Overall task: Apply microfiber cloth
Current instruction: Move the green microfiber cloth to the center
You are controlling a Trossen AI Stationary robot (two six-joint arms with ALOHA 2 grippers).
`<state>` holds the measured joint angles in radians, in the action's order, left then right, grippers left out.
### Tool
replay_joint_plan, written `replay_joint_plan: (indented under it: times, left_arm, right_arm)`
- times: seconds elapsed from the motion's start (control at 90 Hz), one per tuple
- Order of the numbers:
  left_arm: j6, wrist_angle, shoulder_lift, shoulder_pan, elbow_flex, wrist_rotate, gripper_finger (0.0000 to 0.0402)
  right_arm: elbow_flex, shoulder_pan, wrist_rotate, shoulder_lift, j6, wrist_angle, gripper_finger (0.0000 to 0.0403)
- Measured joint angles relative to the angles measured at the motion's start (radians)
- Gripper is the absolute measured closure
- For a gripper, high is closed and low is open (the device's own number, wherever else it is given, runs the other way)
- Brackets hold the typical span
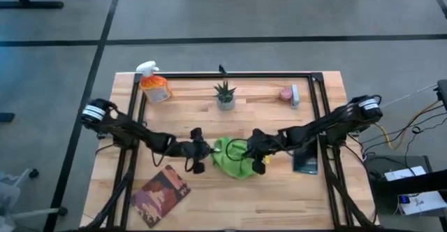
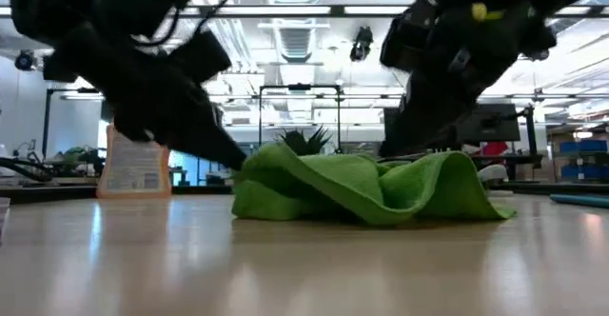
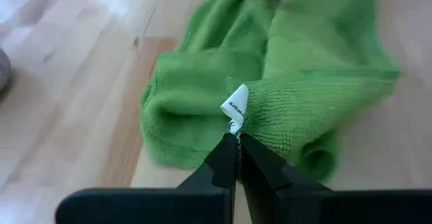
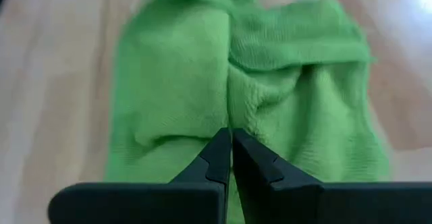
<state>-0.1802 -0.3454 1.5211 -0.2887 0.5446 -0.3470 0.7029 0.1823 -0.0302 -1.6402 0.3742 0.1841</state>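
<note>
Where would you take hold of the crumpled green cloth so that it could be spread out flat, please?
Pinch the microfiber cloth at its two outer edges, one pincer from each side. It lies bunched in folds, so opposite hems pulled apart should open it. The left pincer already nips the hem by the white tag.

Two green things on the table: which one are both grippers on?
The crumpled lime-green microfiber cloth mid-table, between left gripper and right gripper; the small spiky potted plant stands apart behind.

tablet (image 1: pixel 305 161) partly under right arm
</note>
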Motion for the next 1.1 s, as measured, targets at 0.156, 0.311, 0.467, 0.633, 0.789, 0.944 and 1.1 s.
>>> replay_joint_plan:
  times: [0.156, 0.311, 0.467, 0.633, 0.789, 0.944, 1.1]
  left_arm:
    - [-0.016, 0.260, -0.159, -0.035, 0.000, 0.000, 0.0402]
    - [-0.117, 0.452, -0.321, -0.085, 0.000, 0.000, 0.0402]
    - [-0.169, 0.470, -0.399, -0.168, -0.007, 0.053, 0.0402]
    - [-0.187, 0.426, -0.377, -0.243, -0.022, 0.039, 0.0402]
    - [-0.242, 0.405, -0.327, -0.252, -0.043, 0.017, 0.0401]
    - [-0.292, 0.410, -0.288, -0.251, -0.066, -0.027, 0.0380]
    - [-0.340, 0.431, -0.272, -0.251, -0.076, -0.037, 0.0327]
  right_arm:
    - [0.058, -0.029, -0.103, -0.045, 0.083, -0.235, 0.0403]
    - [0.104, -0.037, -0.255, -0.015, 0.113, -0.460, 0.0403]
    - [0.142, -0.041, -0.346, 0.059, 0.129, -0.543, 0.0403]
    - [0.166, -0.041, -0.337, 0.146, 0.108, -0.574, 0.0403]
    - [0.194, -0.039, -0.253, 0.227, 0.152, -0.764, 0.0403]
    - [0.190, -0.038, -0.199, 0.288, 0.247, -0.888, 0.0403]
    - [0.154, -0.038, -0.159, 0.305, 0.361, -1.033, 0.0403]
